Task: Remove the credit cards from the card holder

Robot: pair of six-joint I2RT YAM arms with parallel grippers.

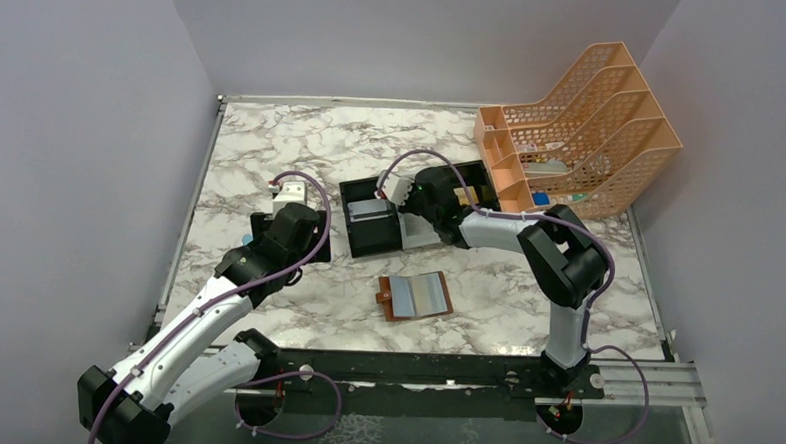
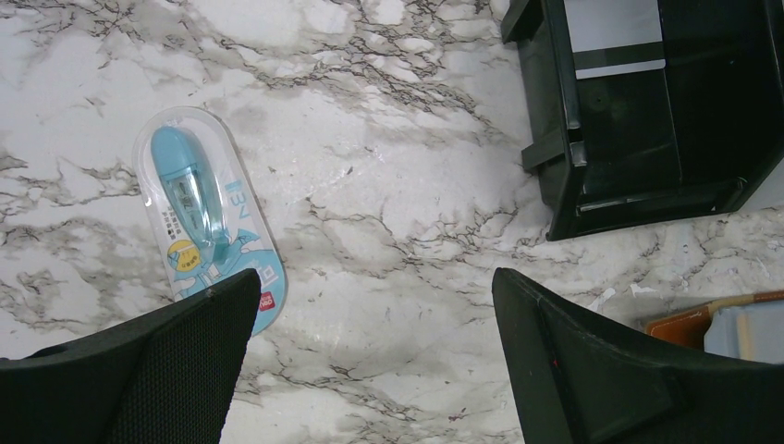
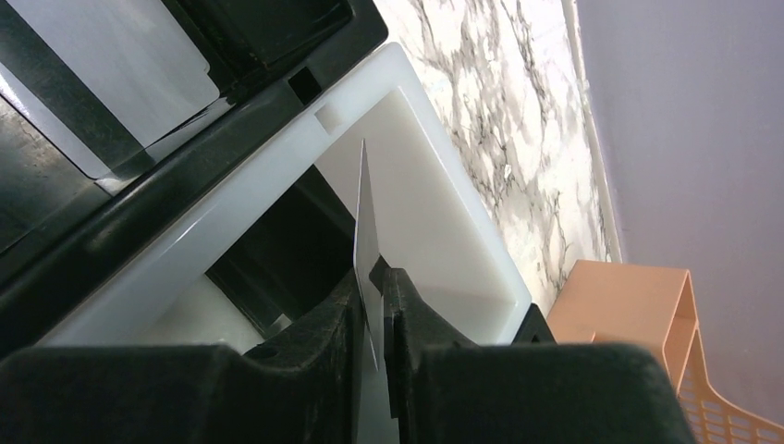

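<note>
Though hidden from top, wrist cam shows R fingers (image 3: pixel 319 328) clamped on card (image 3: pixel 366 222); L fingers (image 2: pixel 592 370) apart.

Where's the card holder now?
Top view, centre: the card holder lies open and flat, just on the near side of the black tray.

The card holder (image 1: pixel 418 296), brown leather with pale blue pockets, lies open and flat. One credit card (image 3: pixel 102 83), pale grey with a dark stripe, lies flat in a black compartment of the tray (image 3: pixel 277 162); a second card (image 3: pixel 367 213) stands edge-on, pinched in the right gripper (image 3: pixel 374 277).
</note>
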